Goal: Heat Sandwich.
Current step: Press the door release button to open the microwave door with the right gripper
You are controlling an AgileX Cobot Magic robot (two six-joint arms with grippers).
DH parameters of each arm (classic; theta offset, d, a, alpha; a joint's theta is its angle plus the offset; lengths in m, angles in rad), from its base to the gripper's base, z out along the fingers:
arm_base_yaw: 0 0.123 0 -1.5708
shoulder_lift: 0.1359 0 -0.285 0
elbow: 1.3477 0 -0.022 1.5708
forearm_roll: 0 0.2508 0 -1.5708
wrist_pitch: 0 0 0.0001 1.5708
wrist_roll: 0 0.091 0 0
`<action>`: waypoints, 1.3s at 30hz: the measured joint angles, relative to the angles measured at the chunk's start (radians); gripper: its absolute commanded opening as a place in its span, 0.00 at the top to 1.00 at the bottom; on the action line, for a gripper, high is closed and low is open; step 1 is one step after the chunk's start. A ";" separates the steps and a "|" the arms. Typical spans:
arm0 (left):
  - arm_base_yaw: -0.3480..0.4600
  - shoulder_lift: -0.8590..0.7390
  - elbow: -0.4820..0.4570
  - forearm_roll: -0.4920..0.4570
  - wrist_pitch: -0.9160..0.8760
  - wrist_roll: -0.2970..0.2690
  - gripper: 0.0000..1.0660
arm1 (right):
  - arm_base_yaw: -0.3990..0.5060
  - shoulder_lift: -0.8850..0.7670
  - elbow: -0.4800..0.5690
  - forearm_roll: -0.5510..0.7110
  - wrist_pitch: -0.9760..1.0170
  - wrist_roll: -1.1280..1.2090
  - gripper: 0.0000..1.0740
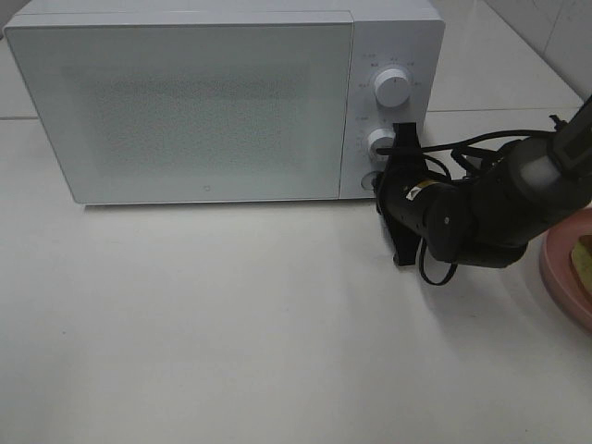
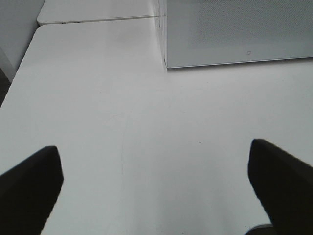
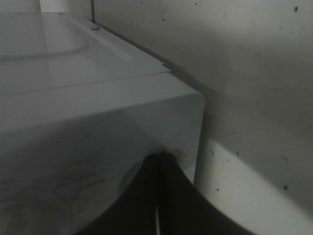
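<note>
Likely soft, light and squashable, the sandwich [image 1: 584,258] on its plate [image 1: 557,270] at the right edge is best lifted by the plate rim, with the right gripper [image 3: 158,160] clenched against the microwave [image 1: 185,102] and the left gripper [image 2: 154,171] spread empty.

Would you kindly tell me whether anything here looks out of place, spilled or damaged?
Nothing stands out. The microwave is intact with its door shut, and the sandwich, only partly in view, lies on its plate. No spills show.
</note>
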 measured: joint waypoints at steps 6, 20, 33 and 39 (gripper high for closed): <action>0.000 0.000 0.000 0.000 0.000 0.000 0.08 | 0.000 0.006 -0.002 0.002 -0.016 -0.001 1.00; 0.000 0.000 0.000 0.000 0.000 0.000 0.08 | 0.009 0.020 -0.024 0.006 -0.053 0.031 1.00; 0.000 0.000 0.000 0.000 0.000 0.000 0.08 | 0.029 0.055 -0.077 0.075 -0.043 0.028 1.00; 0.000 0.000 0.000 0.000 0.000 0.000 0.08 | 0.033 0.055 -0.081 0.087 -0.038 0.017 1.00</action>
